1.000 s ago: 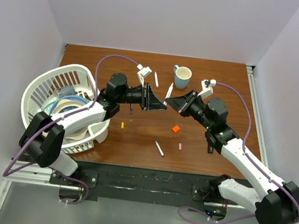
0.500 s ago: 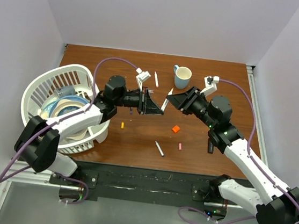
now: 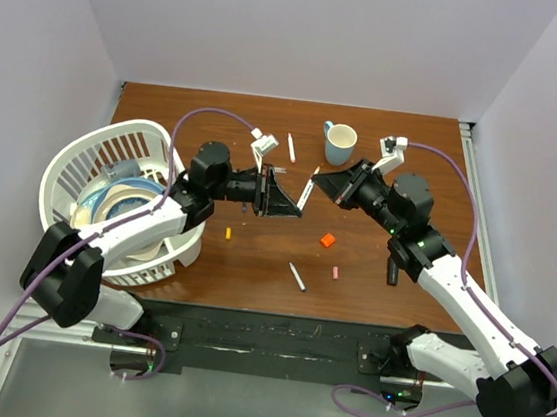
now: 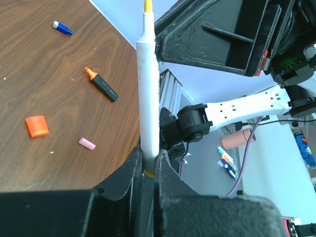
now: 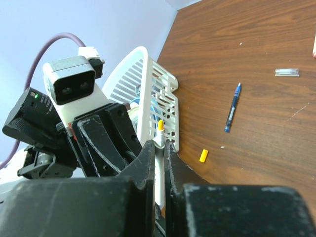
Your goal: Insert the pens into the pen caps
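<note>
A white pen (image 3: 305,193) with a yellow tip (image 4: 147,5) hangs above the table between both arms. My left gripper (image 3: 288,199) is shut on its lower end (image 4: 148,148). My right gripper (image 3: 323,184) is shut on the same white pen (image 5: 159,170) near its yellow tip (image 5: 160,125). On the table lie a yellow cap (image 3: 229,232), an orange cap (image 3: 327,240), a pink cap (image 3: 335,272) and a blue cap (image 4: 62,28). Loose pens are a second white one (image 3: 290,148), a grey one (image 3: 297,276), a blue one (image 5: 232,107) and a black highlighter (image 4: 101,85).
A white laundry basket (image 3: 84,151) holding plates stands at the left, close to the left arm. A pale blue mug (image 3: 339,143) stands at the back, just behind the right gripper. The table's wooden surface ends at grey rails on the right and at the near edge.
Both grippers moved only a little and the white pen stayed between them. The right jaws opened briefly and shut again on the pen; the left jaws tightened.
</note>
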`<state>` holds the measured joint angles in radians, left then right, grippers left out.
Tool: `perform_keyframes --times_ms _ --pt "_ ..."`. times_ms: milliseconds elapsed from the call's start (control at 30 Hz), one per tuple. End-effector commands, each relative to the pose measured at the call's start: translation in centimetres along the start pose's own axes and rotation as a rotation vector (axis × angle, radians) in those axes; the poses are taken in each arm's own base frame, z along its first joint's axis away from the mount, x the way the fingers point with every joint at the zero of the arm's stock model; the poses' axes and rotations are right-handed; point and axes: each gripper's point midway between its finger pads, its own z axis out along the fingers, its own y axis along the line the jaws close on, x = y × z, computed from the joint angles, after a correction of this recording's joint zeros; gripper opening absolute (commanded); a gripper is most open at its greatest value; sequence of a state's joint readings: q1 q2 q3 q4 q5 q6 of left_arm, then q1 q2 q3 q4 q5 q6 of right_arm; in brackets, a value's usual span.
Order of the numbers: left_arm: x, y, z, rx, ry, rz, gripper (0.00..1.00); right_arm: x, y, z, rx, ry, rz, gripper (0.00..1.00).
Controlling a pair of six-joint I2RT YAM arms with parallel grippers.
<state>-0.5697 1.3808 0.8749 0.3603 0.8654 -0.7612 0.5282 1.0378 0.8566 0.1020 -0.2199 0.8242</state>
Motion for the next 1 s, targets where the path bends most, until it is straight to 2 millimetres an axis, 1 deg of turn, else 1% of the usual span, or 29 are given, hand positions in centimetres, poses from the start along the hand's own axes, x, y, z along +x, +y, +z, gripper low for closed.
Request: perform_keyframes --times_ms 0,33,133,433,467,500,533,567,633,667,700,733,767,800,833,867,900,933,967 --pt "-2.0 -2.3 -0.1 0.051 -0.022 0.108 0.1 0.2 1.4 -0.5 -0.065 0.02 -0.026 0.0" --pt "-2.1 -2.2 -0.1 0.047 -0.024 0.109 0.16 0.1 1.6 -0.6 -0.073 0.014 -0.017 0.0" --pt "-2.5 -2.2 0.1 0.044 -0.026 0.11 0.2 0.2 1.8 -0.8 -0.086 0.011 0.0 0.0" --pt "-3.4 -2.2 0.6 0.051 -0.045 0.111 0.22 0.5 1.9 -0.9 -0.103 0.012 0.029 0.0" --pt "-3.5 -2.2 0.6 0.051 -0.045 0.108 0.2 0.8 1.7 -0.9 -0.102 0.017 0.03 0.0" --pt "-3.4 -2.1 0.7 0.053 -0.04 0.105 0.07 0.9 1.6 -0.7 -0.098 0.022 0.031 0.0" --pt "-3.5 -2.0 0.8 0.049 -0.043 0.104 0.02 1.0 1.5 -0.7 -0.096 0.027 0.032 0.0" --pt "-3.6 -1.9 0.8 0.043 -0.044 0.102 0.0 1.1 1.4 -0.7 -0.094 0.034 0.031 0.0" --pt "-3.6 -1.2 0.7 -0.001 -0.051 0.09 0.0 1.1 1.5 -1.0 -0.094 0.036 0.015 0.02" --pt "-3.9 -0.9 0.5 -0.026 -0.057 0.113 0.0 1.0 1.6 -1.2 -0.094 0.034 0.005 0.08" --pt "-4.2 -0.4 -0.1 -0.084 -0.073 0.105 0.0 0.7 2.0 -1.5 -0.101 0.023 -0.01 0.12" --pt "-5.0 0.2 -0.9 -0.125 -0.095 0.131 0.0 0.6 2.1 -1.7 -0.102 0.019 -0.019 0.15" --pt "-6.1 0.1 -1.9 -0.168 -0.133 0.154 0.0 0.4 2.1 -1.8 -0.1 0.012 -0.027 0.22" --pt "-5.9 0.7 -2.8 -0.218 -0.124 0.135 0.0 0.4 2.0 -1.8 -0.095 0.008 -0.035 0.23" --pt "-6.9 0.9 -4.0 -0.255 -0.15 0.17 0.0 0.6 1.4 -1.7 -0.075 0.013 -0.031 0.23" --pt "-7.8 0.2 -5.3 -0.291 -0.193 0.207 0.0 0.8 1.1 -1.4 -0.068 0.017 -0.026 0.24" --pt "-7.3 0.6 -6.3 -0.343 -0.183 0.19 0.0 1.2 0.5 -1.0 -0.048 0.03 -0.015 0.25" --pt "-8.1 0.8 -7.5 -0.391 -0.206 0.231 0.0 1.8 -0.4 -0.2 -0.01 0.063 -0.003 0.27" --pt "-9.0 0.5 -9.1 -0.464 -0.255 0.264 0.0 2.4 -1.0 0.3 0.012 0.086 0.004 0.3"
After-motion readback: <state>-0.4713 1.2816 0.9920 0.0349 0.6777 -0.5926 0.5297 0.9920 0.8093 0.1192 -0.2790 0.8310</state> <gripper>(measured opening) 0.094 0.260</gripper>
